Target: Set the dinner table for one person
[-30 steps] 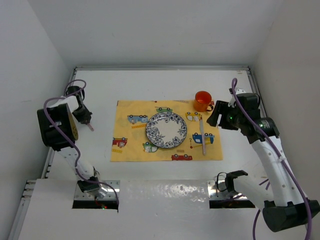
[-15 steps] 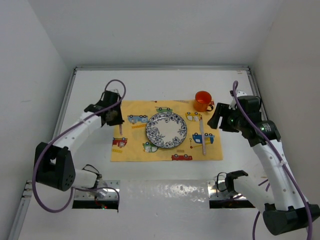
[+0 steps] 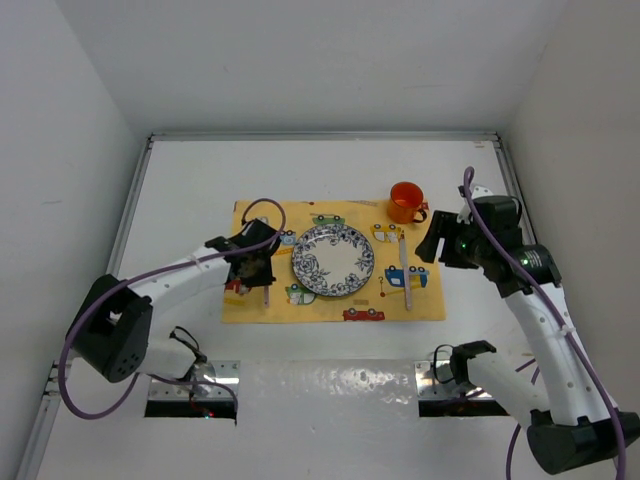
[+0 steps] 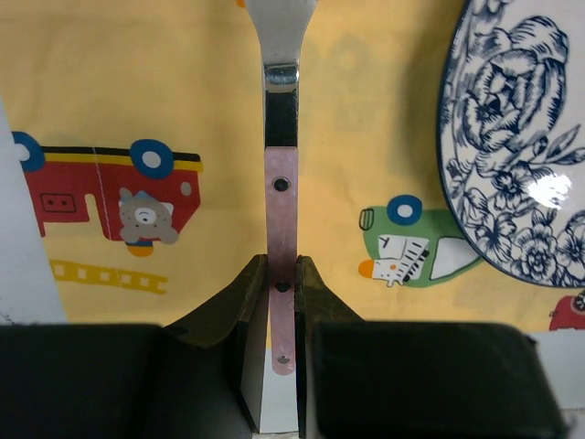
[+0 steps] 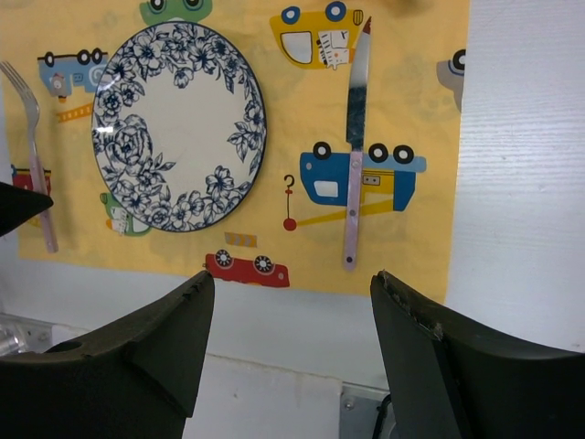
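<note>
Quick rundown: the white worktop [image 3: 180, 190] w/ thin metal rails fills the whole box floor, and everything sits on it. Yellow car-print placemat [image 3: 310, 310] is roughly mid-worktop. Blue floral plate [image 3: 333, 260] sits in the mat's centre. Pink-handled knife [image 5: 355, 174] lies just right of it, blade pointing at the far edge. Orange mug [image 3: 404, 201] is on the mat's far right corner.

Left jaws are clamped narrow on the pink handle of a fork [image 4: 281, 197], tines aimed at the far edge. It's over the mat's left part, btw the plate and the mat's left edge. Can't tell if the fork touches the mat tbh.

Right jaws are spread wide w/ nothing in them, hovering about the mat's right edge, toward the worktop's right side.
</note>
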`<state>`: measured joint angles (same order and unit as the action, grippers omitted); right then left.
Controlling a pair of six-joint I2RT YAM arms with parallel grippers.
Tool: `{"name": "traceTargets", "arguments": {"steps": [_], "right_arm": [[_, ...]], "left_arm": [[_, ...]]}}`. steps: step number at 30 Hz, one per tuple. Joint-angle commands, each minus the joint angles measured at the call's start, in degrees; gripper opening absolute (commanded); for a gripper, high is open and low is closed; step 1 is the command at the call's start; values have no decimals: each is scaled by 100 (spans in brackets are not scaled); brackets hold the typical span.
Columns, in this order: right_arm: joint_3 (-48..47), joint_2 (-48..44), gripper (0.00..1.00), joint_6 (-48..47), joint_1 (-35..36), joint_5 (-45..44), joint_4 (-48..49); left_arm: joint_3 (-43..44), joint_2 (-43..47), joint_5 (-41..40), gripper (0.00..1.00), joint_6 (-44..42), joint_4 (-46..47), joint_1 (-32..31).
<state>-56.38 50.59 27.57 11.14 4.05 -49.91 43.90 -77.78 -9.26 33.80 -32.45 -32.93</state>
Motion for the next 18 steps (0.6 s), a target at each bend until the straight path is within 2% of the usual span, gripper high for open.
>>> {"name": "traceTargets", "arguments": {"steps": [1,12,18], "right_arm": [[48,-93,69,-76,29,-106,25],[127,-190,69,-112,29,-230,-19],[154,-207,69,-138,29,-256,8]], "left_arm": [[-92,17,-252,0,206,274,-12],[-224,-299,-506,0,-365,371,6],[-197,-396,-516,0,-637,397,242]]}}
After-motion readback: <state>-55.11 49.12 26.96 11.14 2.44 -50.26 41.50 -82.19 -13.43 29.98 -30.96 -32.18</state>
